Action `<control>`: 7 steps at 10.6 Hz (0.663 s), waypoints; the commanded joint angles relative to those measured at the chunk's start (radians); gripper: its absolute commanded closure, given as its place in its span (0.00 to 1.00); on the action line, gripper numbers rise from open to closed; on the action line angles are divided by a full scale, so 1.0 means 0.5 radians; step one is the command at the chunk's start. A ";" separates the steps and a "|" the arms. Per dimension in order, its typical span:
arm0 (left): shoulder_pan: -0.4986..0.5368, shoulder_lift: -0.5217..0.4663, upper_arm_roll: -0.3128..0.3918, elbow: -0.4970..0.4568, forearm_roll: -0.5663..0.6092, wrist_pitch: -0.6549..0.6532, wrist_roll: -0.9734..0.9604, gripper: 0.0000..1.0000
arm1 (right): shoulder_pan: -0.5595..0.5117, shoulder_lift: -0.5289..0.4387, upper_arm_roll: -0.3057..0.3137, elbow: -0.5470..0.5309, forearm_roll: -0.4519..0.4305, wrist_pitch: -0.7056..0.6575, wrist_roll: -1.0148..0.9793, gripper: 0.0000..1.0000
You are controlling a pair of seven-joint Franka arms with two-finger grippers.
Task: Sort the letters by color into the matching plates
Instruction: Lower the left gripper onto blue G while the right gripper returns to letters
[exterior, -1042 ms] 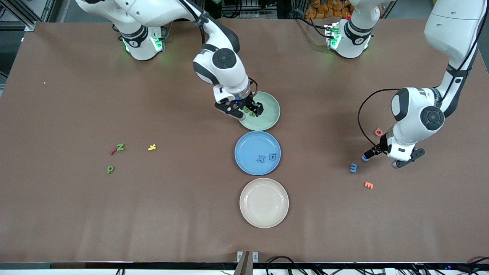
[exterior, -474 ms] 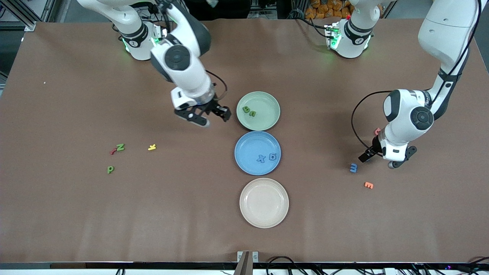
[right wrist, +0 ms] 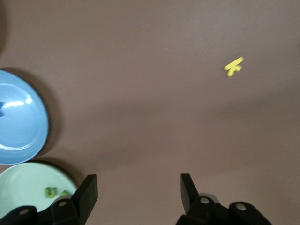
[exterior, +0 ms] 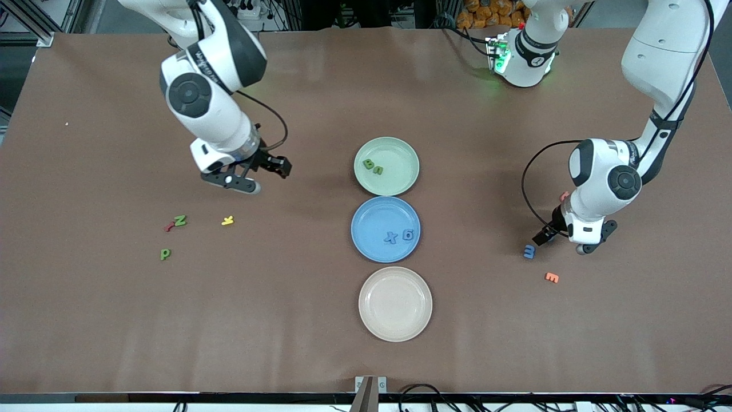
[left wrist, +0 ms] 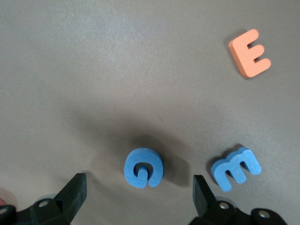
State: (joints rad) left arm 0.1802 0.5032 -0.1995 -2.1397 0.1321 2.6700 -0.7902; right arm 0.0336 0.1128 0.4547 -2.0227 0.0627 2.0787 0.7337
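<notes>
While the right gripper (exterior: 255, 177) hangs spread over bare tabletop, the left gripper (left wrist: 139, 199), also spread, brackets a thick matte blue foam G (left wrist: 143, 168).

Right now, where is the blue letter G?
The blue letter G lies on the table beside the blue letter M, between the open fingers of the left gripper, toward the left arm's end.

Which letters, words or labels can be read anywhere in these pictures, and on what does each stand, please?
"E": the orange foam letter itself, on the table.
"G": the blue foam letter between the left gripper's open fingers.
"m": the second blue foam letter beside it.
"K": the yellow foam letter, ahead of the open right gripper.
"Z": the green foam letter.
Printing on both arms: too small to read.
</notes>
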 commanded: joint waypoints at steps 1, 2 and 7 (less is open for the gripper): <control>-0.020 0.061 0.012 0.079 0.006 0.014 -0.046 0.00 | -0.073 -0.103 -0.203 -0.160 0.053 -0.031 -0.478 0.20; -0.017 0.083 0.012 0.098 0.012 0.014 -0.046 0.00 | -0.086 -0.115 -0.283 -0.206 0.037 -0.010 -0.634 0.20; -0.017 0.107 0.037 0.122 0.082 0.014 -0.046 0.00 | -0.086 -0.106 -0.617 -0.513 -0.244 0.391 -0.884 0.21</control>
State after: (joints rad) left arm 0.1790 0.5455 -0.1952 -2.0915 0.1374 2.6700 -0.7902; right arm -0.0071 0.0969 0.1972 -2.1721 0.0294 2.1599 0.3114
